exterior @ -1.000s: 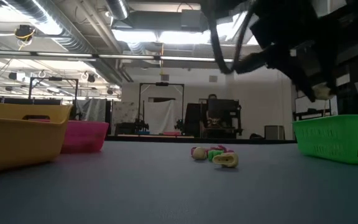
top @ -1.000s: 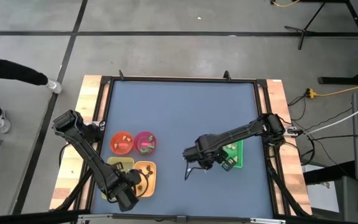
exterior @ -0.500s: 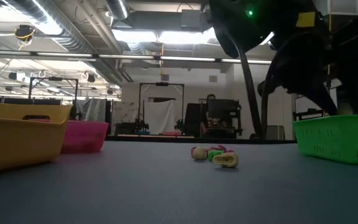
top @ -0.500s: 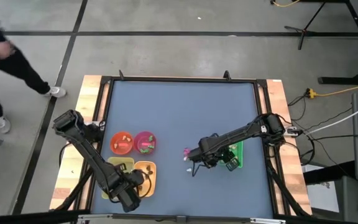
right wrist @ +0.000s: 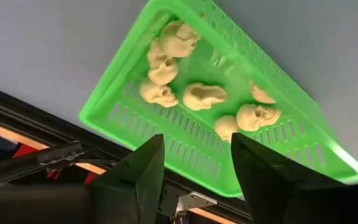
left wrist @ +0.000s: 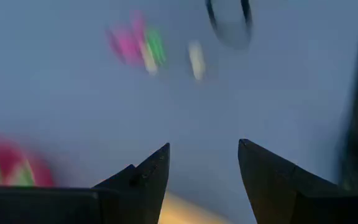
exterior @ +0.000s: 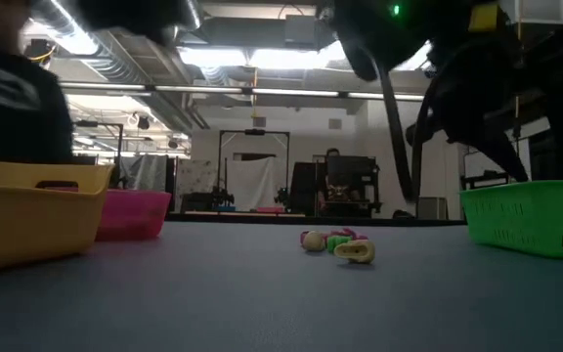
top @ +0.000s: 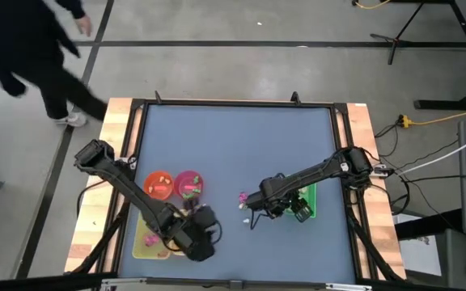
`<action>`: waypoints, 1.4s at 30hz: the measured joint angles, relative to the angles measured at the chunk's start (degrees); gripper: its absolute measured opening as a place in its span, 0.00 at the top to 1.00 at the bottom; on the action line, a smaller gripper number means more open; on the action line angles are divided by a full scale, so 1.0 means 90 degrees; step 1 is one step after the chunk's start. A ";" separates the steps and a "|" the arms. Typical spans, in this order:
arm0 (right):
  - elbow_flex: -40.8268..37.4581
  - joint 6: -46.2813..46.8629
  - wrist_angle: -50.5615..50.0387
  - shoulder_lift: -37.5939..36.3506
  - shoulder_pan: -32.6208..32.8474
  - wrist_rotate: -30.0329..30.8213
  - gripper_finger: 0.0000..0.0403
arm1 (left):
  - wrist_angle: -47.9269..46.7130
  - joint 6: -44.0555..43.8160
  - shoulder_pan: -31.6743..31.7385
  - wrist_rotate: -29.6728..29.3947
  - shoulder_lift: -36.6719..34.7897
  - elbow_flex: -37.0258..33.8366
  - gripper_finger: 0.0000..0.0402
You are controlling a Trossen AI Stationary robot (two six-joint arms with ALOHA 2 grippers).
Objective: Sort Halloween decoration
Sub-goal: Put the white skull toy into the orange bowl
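Left gripper (left wrist: 202, 171) and right gripper (right wrist: 194, 163) both spread, empty; cream plastic skulls (right wrist: 204, 96) fill the green slotted tray (right wrist: 166, 127) (table's three o'clock).

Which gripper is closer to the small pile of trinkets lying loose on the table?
Right. The right gripper hangs over the green tray; the left gripper is farther off, near the yellow tray.

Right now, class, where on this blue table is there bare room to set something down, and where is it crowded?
The far half of the blue table is bare, as is the near strip between the two grippers. It is crowded at the orange round bowl, pink round bowl and yellow trays, around the small trinkets, and by the green rectangular tray.
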 joint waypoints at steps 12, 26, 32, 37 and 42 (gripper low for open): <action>-0.0217 0.0202 0.0442 -0.1766 0.0000 -0.0494 0.54 | 0.2779 0.3018 0.0822 -0.0733 0.0896 -0.0002 0.57; -0.2468 0.2183 0.1655 -0.4688 0.0007 -0.0328 0.54 | 0.3649 0.3413 0.1443 0.0354 0.1923 -0.0002 0.57; -0.3290 0.2696 0.1799 -0.5739 0.0003 0.0243 0.54 | 0.3791 0.3381 0.1534 0.0675 0.2232 -0.0002 0.57; -0.3598 0.3030 0.2079 -0.6321 0.0000 0.0587 0.54 | 0.3862 0.3349 0.1531 0.0811 0.2430 -0.0002 0.57; -0.3628 0.2962 0.2506 -0.6561 0.0000 0.0733 0.54 | 0.3824 0.3347 0.1518 0.1001 0.2463 -0.0002 0.57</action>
